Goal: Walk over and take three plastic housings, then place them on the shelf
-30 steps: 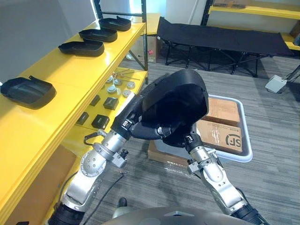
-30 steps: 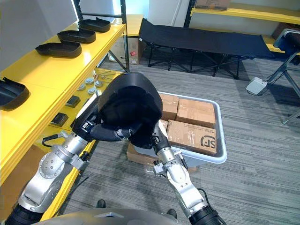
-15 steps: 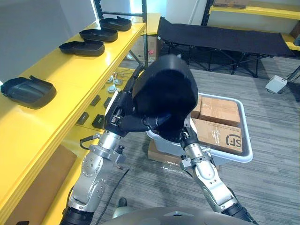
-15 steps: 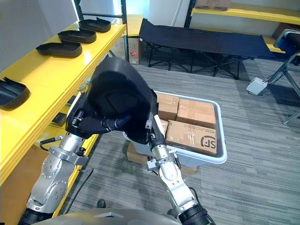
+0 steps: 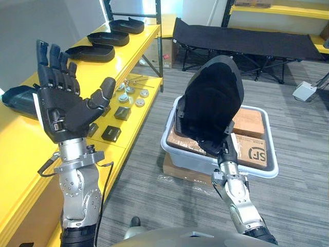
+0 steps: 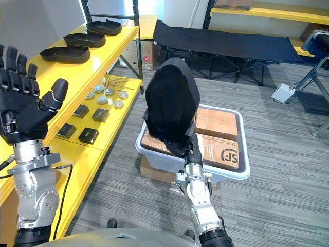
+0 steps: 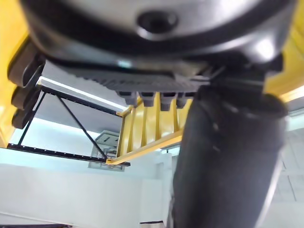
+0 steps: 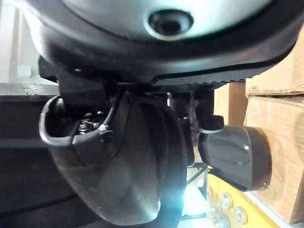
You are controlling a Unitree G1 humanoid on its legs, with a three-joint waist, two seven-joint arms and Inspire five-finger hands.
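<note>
Dark right hand (image 5: 220, 150): fingers curled on the lower rim of the held housing (image 5: 211, 98). In its wrist view the thumb (image 8: 235, 152) lay just beside that rim.
Held housing: black plastic shell, which stood upright above the right hand.
Grip, as judged: a one-handed hold at the rim left the broad body free, which would suit laying the shell flat on a board.
Left hand (image 5: 61, 110): raised with the palm toward the head camera, fingers straight and spread, thumb out. It held nothing and was well apart from the held housing, probably to keep clear of the load.
Grey bin (image 5: 270, 172): just beneath and beyond the right hand, packed with cardboard boxes (image 5: 251, 150).
Yellow shelf (image 6: 72, 72): on the left hand's outer side.
Shelved housings (image 6: 65, 54): three lay hollow side up in a spaced row past the left hand's fingertips.
Nearest housing (image 5: 18, 95): partly hidden behind the left hand.
Small parts (image 5: 110, 134): dark blocks and round pieces on the lower board, below the left hand's thumb.
Stage, as judged: carrying, with the placement not yet made.
</note>
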